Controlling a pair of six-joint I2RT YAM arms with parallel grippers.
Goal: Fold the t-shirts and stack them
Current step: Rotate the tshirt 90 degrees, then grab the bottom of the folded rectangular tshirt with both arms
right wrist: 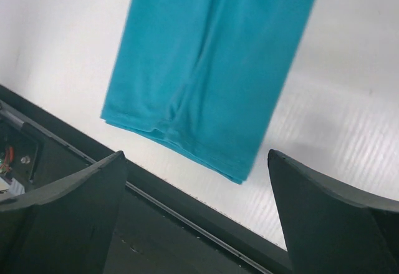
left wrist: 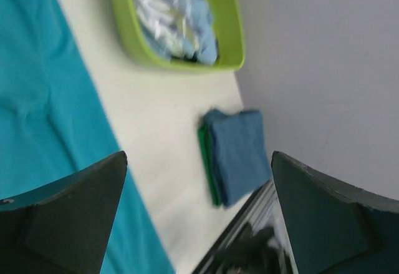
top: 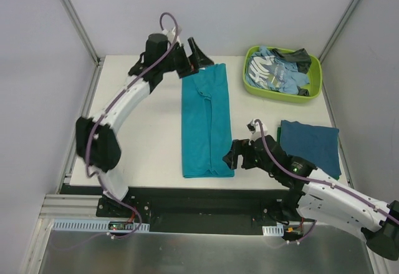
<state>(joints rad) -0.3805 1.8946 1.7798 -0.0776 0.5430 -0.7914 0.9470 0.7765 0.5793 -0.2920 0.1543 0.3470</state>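
A bright teal t-shirt (top: 206,121) lies folded into a long strip down the middle of the table; it shows in the left wrist view (left wrist: 43,112) and the right wrist view (right wrist: 212,68). A folded blue-teal shirt (top: 310,146) lies on a green one at the right; the stack shows in the left wrist view (left wrist: 237,155). My left gripper (top: 194,54) is open and empty above the strip's far end. My right gripper (top: 232,155) is open and empty by the strip's near right corner.
A lime-green tub (top: 283,74) at the back right holds light blue printed and dark grey shirts; it also shows in the left wrist view (left wrist: 230,37). The table's near edge and a black rail run below the strip (right wrist: 187,218). White walls enclose the table.
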